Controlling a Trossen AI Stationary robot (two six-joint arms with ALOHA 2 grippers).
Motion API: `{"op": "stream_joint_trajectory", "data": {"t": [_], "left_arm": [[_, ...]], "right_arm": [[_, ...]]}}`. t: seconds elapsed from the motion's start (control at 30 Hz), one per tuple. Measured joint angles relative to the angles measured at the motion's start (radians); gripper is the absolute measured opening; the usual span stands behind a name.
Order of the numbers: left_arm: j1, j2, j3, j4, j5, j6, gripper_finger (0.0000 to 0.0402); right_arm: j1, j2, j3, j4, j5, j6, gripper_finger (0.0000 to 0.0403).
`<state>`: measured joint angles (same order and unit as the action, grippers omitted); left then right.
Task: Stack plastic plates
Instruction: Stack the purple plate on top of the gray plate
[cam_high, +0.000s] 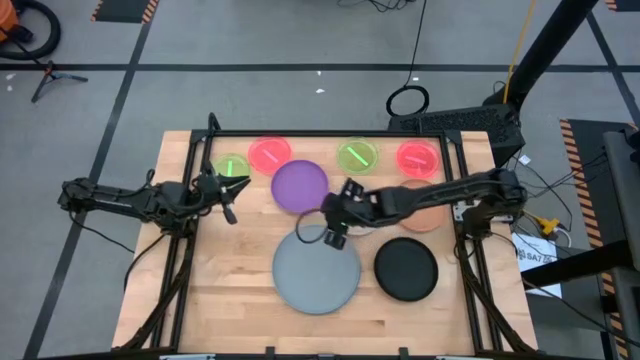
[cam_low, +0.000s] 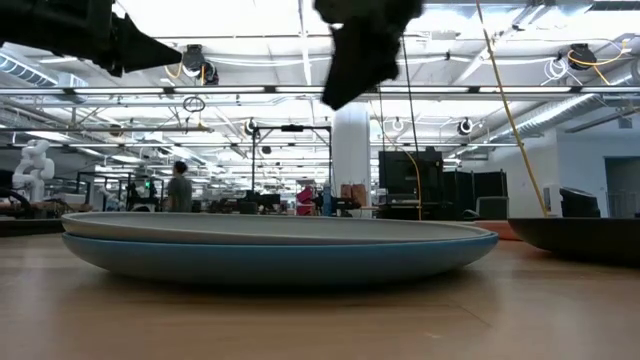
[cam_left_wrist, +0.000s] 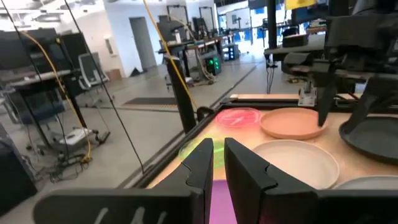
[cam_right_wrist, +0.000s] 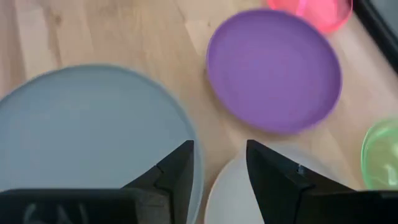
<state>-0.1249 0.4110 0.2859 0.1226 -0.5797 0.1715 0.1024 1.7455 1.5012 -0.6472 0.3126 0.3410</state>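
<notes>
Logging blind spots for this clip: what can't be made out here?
- White plate: high view, mostly hidden under the right hand.
- Tan-orange plate: high view, partly covered by the right arm.
- Small plates: low view, blocked by the grey plate stacked on the blue plate.

Two pink plates (cam_high: 268, 155), two green plates (cam_high: 357, 156), two arms (cam_high: 130, 198)

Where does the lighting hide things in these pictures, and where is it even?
Low view: ceiling lamps behind turn the right claw into a black silhouette; the grey plate on the blue plate reads well. High view: even light, left claw waiting by a green plate. Right wrist view: no glare on the purple plate.
</notes>
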Motion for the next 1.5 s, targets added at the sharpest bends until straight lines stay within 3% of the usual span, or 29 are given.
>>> {"op": "stream_joint_trajectory", "data": {"t": [0.3, 0.5, 0.73, 0.97, 1.5], "left_arm": [[0.002, 0.000, 0.000, -0.004, 0.000, 0.006, 0.0049], [0.002, 0.000, 0.000, -0.014, 0.000, -0.008, 0.0049], [0.002, 0.000, 0.000, -0.017, 0.000, -0.019, 0.0049], [0.002, 0.000, 0.000, -0.023, 0.000, -0.022, 0.0049], [0.002, 0.000, 0.000, -0.023, 0.001, -0.019, 0.0049]], "right_arm": [[-0.092, 0.213, 0.250, -0.043, -0.034, -0.180, 0.0139], [-0.134, 0.331, 0.337, -0.035, -0.056, -0.259, 0.0139], [-0.148, 0.442, 0.348, 0.024, -0.130, -0.334, 0.0139], [-0.157, 0.510, 0.348, 0.061, -0.133, -0.335, 0.0139], [-0.155, 0.527, 0.347, 0.076, -0.133, -0.318, 0.0139]]}}
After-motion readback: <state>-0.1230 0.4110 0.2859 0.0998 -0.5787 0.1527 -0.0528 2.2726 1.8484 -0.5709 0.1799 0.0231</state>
